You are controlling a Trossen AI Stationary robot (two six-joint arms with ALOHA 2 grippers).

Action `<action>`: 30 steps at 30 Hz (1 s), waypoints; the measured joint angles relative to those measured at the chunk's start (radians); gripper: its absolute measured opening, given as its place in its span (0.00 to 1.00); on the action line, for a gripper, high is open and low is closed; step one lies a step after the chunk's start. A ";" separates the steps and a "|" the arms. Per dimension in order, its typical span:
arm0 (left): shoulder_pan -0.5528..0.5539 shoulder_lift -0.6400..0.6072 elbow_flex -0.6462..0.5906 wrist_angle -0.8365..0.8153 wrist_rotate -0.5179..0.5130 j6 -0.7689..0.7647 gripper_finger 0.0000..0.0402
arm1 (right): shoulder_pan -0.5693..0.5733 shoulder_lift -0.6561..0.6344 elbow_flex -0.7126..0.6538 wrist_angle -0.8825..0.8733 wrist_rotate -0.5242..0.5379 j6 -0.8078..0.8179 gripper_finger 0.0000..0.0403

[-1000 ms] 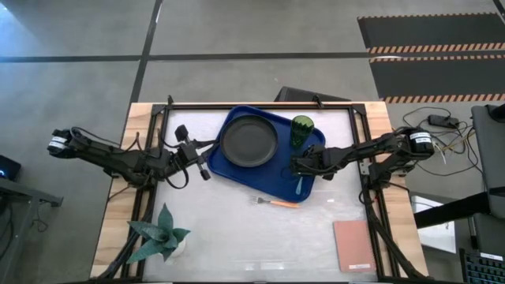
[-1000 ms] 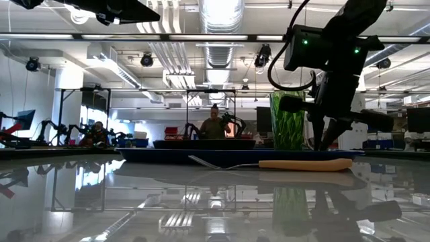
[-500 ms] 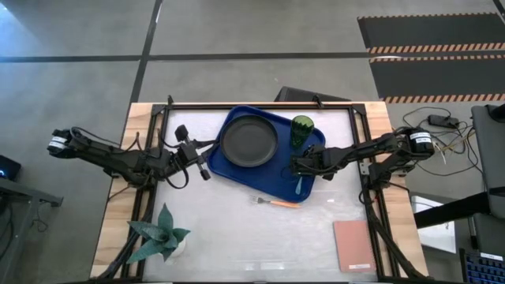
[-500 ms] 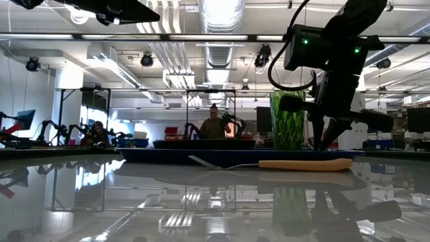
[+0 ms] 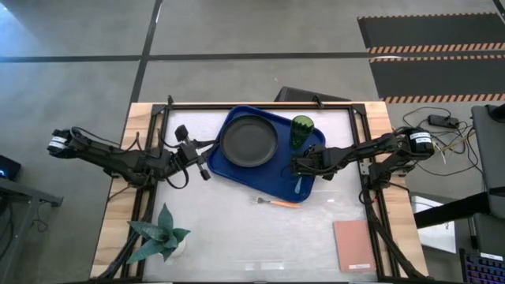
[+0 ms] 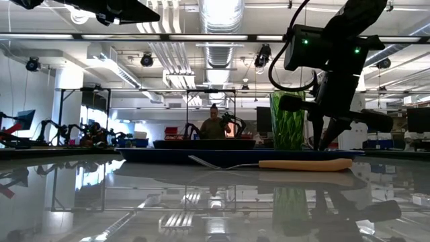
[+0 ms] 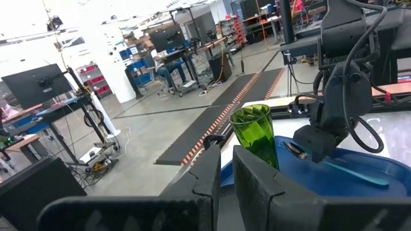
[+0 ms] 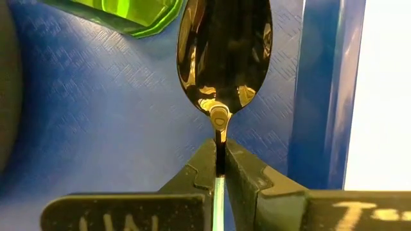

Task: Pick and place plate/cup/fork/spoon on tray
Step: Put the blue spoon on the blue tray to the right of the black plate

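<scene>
The blue tray (image 5: 237, 170) lies at the table's far middle. The dark plate (image 5: 249, 140) rests flat on it, and the green cup (image 5: 301, 128) stands upright in its far right corner. My right gripper (image 5: 298, 166) is over the tray's right part, just near of the cup, shut on the teal-handled spoon (image 5: 299, 186). The orange-handled fork (image 5: 278, 203) lies flat on the table just near of the tray. My left gripper (image 5: 203, 168) is shut and empty beside the tray's left edge. My right gripper pinches the spoon's thin neck (image 8: 219, 138), where the teal handle meets the dark bowl (image 8: 225, 51), between its two fingers. The fingers point down from above and lie across the spoon. The bowl is just above the tray floor; the handle (image 7: 356, 172) runs toward the tray's near rim.
A pale teal spiky plant (image 5: 160, 233) stands at the near left corner. A pink pad (image 5: 353, 245) lies at the near right. The table's middle between plant, fork and pad is bare white surface. A person stands in the room behind (image 6: 213, 125).
</scene>
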 joint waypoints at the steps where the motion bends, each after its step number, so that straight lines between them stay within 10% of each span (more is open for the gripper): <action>1: 0.000 0.000 0.000 0.000 0.000 0.000 0.06 | 0.000 0.000 0.000 0.000 0.001 -0.009 0.03; 30: 0.000 0.000 -0.003 -0.001 0.000 -0.002 0.06 | 0.000 0.000 0.000 -0.003 0.015 0.023 0.04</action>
